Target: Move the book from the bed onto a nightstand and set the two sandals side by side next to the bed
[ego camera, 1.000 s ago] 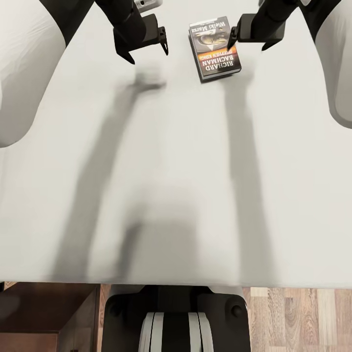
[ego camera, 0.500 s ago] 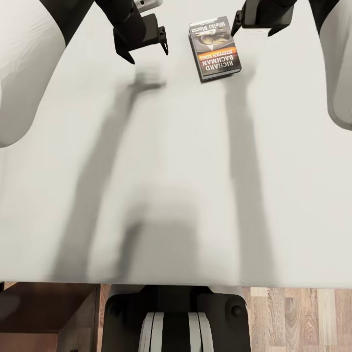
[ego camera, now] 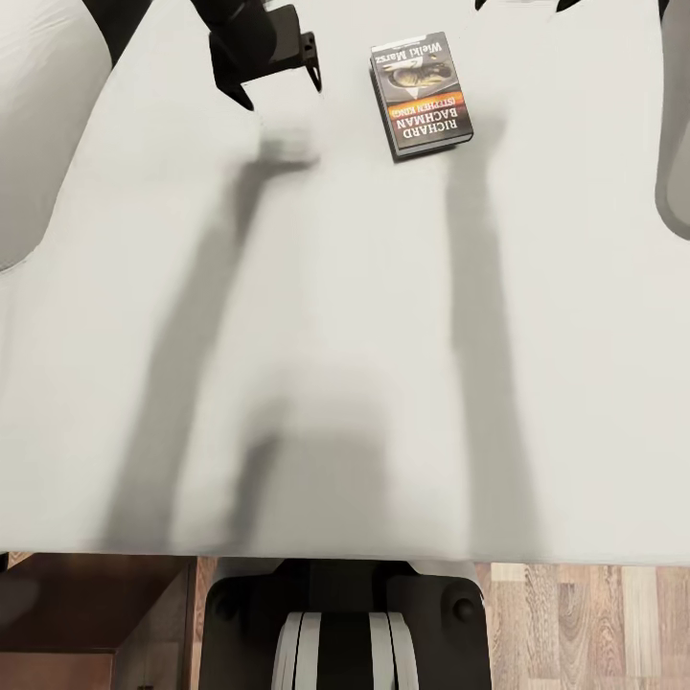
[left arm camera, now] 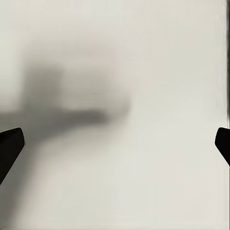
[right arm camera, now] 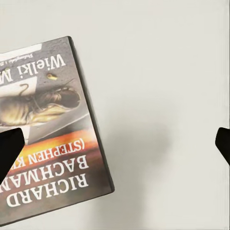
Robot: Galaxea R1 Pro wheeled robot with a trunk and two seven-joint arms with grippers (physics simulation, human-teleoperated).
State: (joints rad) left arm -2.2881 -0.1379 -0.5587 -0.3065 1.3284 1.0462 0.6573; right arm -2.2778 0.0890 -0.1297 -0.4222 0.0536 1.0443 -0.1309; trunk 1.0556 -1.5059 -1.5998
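Observation:
The book (ego camera: 422, 94), a dark paperback with an orange band and white lettering, lies flat on the bed's off-white mattress (ego camera: 345, 316) at the far side. My left gripper (ego camera: 280, 91) hovers open over bare mattress to the left of the book; its dark fingertips (left arm camera: 10, 148) stand wide apart in the left wrist view. My right gripper (right arm camera: 115, 146) is open above the mattress. The book (right arm camera: 48, 134) lies under one fingertip and off to that side of the gap. The sandals are out of view.
Wood-plank floor (ego camera: 585, 623) lies past the bed's near edge at the lower right. A dark brown wooden surface (ego camera: 86, 613) sits at the lower left; I cannot tell whether it is a nightstand. My base (ego camera: 345, 623) stands against the bed edge.
The right gripper has moved away from me, past the top edge of the head view. The left gripper has shifted slightly the same way. The book has not moved.

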